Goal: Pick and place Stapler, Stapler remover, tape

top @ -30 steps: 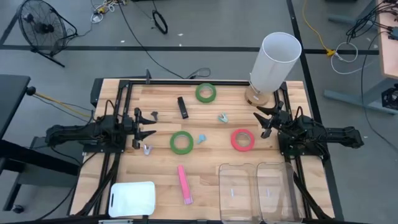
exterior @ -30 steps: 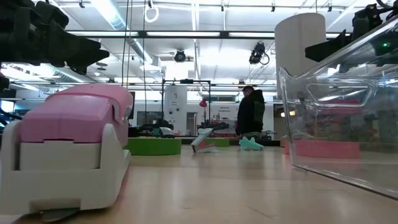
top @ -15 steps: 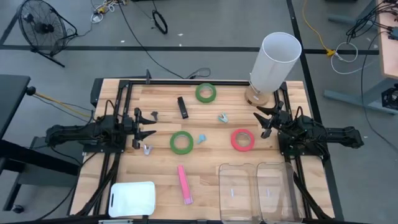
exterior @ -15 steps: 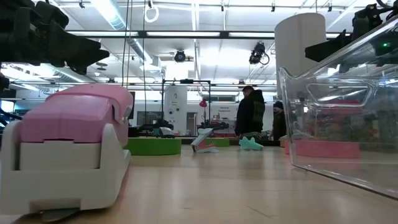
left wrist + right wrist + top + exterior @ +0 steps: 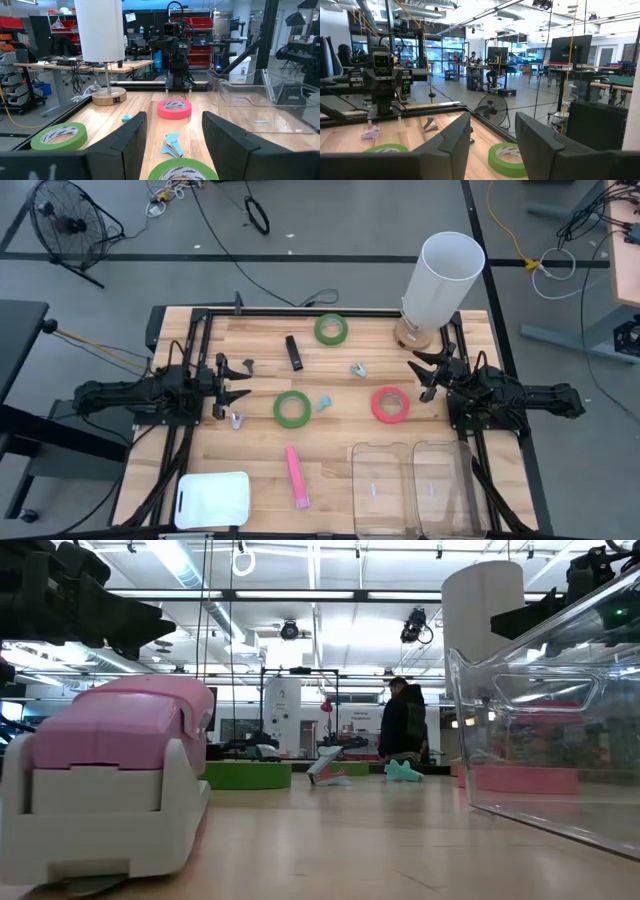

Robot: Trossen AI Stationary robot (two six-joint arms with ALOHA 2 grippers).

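Two green tape rolls (image 5: pixel 331 329) (image 5: pixel 292 408) and a red-pink roll (image 5: pixel 389 404) lie flat on the wooden table. A black stapler (image 5: pixel 294 352) lies at the far middle, a pink stapler (image 5: pixel 297 476) near the front. Small stapler removers lie scattered: teal (image 5: pixel 358 368), blue (image 5: pixel 324 403), lilac (image 5: pixel 236 420), dark (image 5: pixel 247 365). My left gripper (image 5: pixel 232 380) hovers level at the table's left, open and holding nothing (image 5: pixel 172 125). My right gripper (image 5: pixel 420 376) hovers at the right, open and holding nothing (image 5: pixel 492 130).
A tall white cylinder on a round wooden base (image 5: pixel 440 285) stands at the far right. Two clear bins (image 5: pixel 412 490) sit at the near right edge, a white board (image 5: pixel 212 500) at the near left. A person (image 5: pixel 403 725) stands in the room beyond.
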